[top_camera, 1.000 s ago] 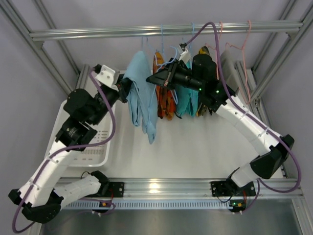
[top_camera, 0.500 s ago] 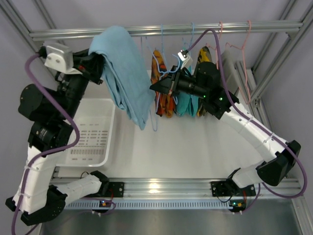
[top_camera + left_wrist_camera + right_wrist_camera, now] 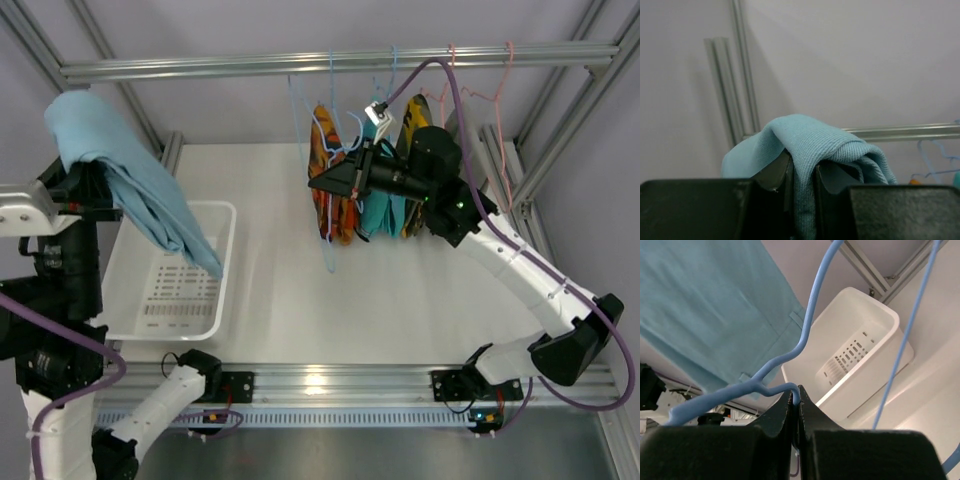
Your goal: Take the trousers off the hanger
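- Looking down from the top camera, you've got the trousers (image 3: pixel 135 195) draped over the end of the left arm (image 3: pixel 60 260), way out on the left and raised high, well apart from the hanger (image 3: pixel 329 255); their low end dangles over the white basket (image 3: pixel 230 250)
- Same view, the right gripper (image 3: pixel 314 182) sits right at the hanger, just beside the orange-patterned garment (image 3: pixel 322 205) and the teal garment (image 3: pixel 380 210), which hang under the rail (image 3: pixel 340 62)
- Left wrist cam: your left gripper (image 3: pixel 802 175) is pinched down narrow on a fold of the trousers (image 3: pixel 815 140), and the cloth bunches up and over both fingers
- Right wrist cam: your right gripper (image 3: pixel 798 400) is clamped tight on the hanger (image 3: pixel 812 305), jaws nearly touching with the blue wire caught at the tips; the trousers (image 3: pixel 715 305) fill the upper left behind it and the white basket (image 3: pixel 880 340) sits further back
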`<state>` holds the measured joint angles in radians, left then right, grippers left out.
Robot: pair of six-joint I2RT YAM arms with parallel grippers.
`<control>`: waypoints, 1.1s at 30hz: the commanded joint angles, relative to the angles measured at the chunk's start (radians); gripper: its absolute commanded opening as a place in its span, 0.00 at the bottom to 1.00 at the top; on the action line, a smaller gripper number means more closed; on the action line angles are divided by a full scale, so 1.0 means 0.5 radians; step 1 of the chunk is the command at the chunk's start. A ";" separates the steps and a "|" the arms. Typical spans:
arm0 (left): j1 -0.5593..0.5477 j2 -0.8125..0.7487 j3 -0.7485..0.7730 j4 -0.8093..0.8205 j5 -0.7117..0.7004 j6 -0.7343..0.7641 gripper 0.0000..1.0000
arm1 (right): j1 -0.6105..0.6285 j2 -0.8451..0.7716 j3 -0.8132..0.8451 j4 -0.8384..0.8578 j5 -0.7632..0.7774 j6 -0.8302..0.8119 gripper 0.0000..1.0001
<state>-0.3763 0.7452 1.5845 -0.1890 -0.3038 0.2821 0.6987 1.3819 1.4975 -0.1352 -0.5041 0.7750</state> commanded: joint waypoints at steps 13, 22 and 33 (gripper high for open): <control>0.246 -0.692 -1.042 0.025 -0.674 0.712 0.00 | 0.100 -0.239 -0.065 0.031 -0.115 -0.286 0.00; 0.274 -0.696 -1.573 -0.266 -0.770 0.412 0.00 | 0.140 -0.196 -0.038 0.013 -0.081 -0.304 0.00; 0.274 -0.034 -1.448 -0.208 -0.230 -0.496 0.00 | 0.143 -0.122 0.012 -0.098 0.106 -0.160 0.00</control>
<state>-0.2432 0.6724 0.7830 -0.4122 -0.5125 0.1936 0.7528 1.3178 1.4540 -0.1726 -0.4911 0.6762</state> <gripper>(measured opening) 0.185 0.008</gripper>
